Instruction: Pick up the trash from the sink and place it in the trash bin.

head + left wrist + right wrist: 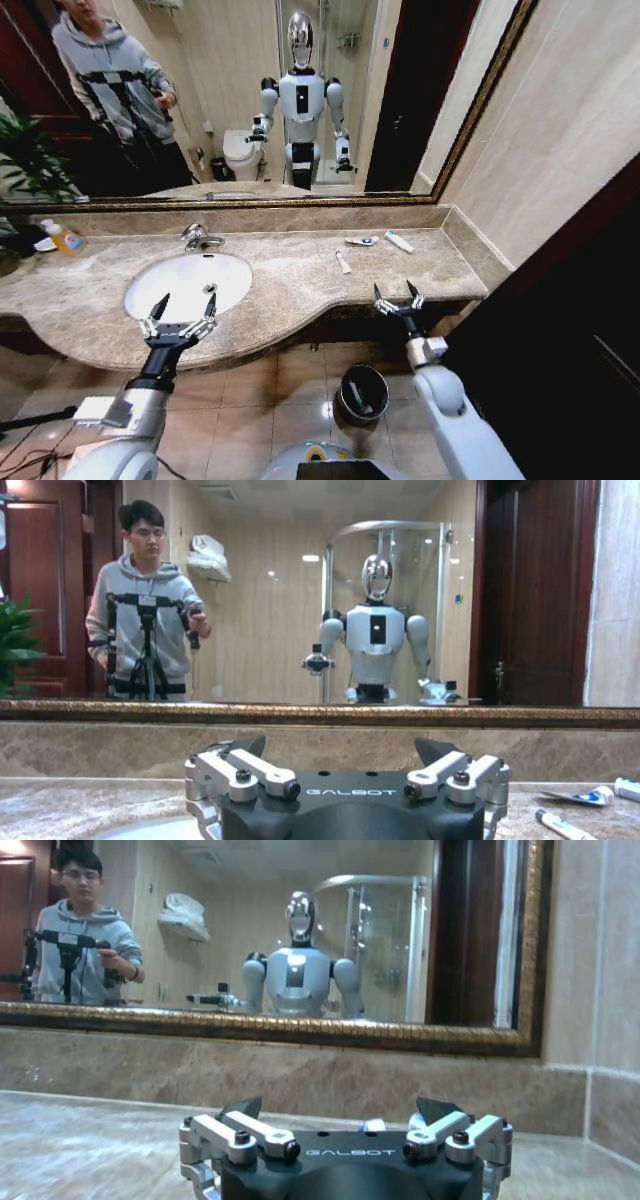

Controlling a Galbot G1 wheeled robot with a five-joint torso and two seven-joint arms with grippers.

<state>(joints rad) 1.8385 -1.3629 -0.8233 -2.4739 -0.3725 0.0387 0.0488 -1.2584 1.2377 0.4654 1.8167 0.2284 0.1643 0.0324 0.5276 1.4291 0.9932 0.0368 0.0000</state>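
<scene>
- "GALBOT" stands in pale letters on the black body of the left gripper [347, 761].
- The same "GALBOT" word stands on the right gripper [345, 1120].

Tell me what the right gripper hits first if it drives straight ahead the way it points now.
Probably a small white tube lying on the mottled beige marble counter. The open right gripper hovers at the counter's front edge, pointing toward the mirror wall; height is unclear, so it may pass above.
</scene>
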